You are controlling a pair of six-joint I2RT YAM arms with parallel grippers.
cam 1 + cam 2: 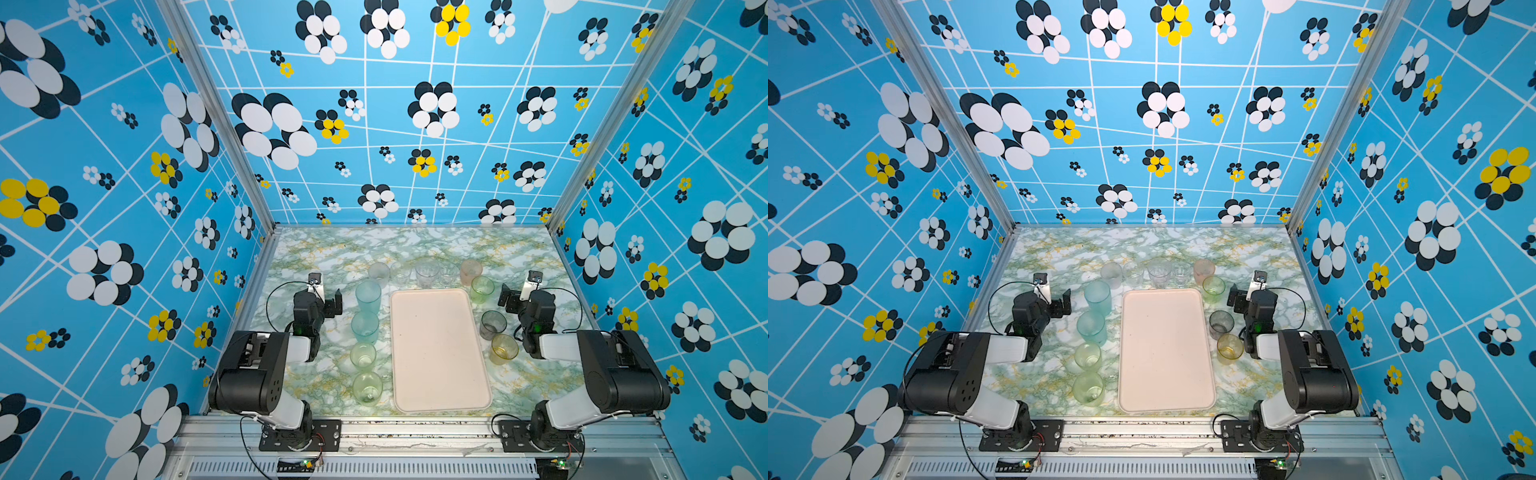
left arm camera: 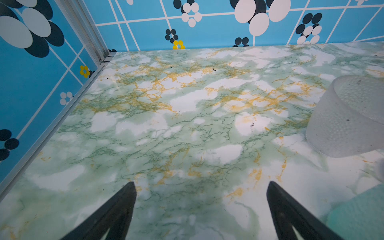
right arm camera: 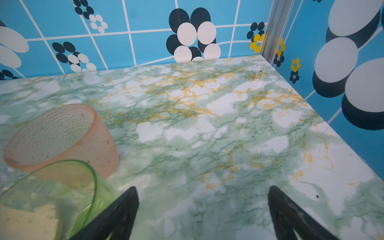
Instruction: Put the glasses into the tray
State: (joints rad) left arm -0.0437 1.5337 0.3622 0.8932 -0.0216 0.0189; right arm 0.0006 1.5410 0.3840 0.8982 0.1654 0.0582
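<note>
The pale cream tray (image 1: 440, 349) (image 1: 1165, 349) lies bare mid-table. Glasses ring it upright: teal (image 1: 368, 296) and green (image 1: 363, 355) ones along its left, several clear ones (image 1: 427, 273) and a pink one (image 1: 471, 271) behind, then green (image 1: 482, 289), grey (image 1: 493, 324) and amber (image 1: 504, 349) on its right. My left gripper (image 1: 332, 305) (image 2: 201, 185) stands open over bare table, left of the tall teal glass (image 2: 357, 218) and a frosted glass (image 2: 349, 116). My right gripper (image 1: 509, 301) (image 3: 202, 189) is open, empty, just right of the green glass (image 3: 52, 197) and the pink glass (image 3: 60, 137).
Patterned blue walls (image 1: 124, 208) close in the marble table (image 1: 415, 245) on three sides, with aluminium posts at the back corners. Both arm bases (image 1: 299, 432) sit on the front rail. Bare tabletop lies behind the back row of glasses.
</note>
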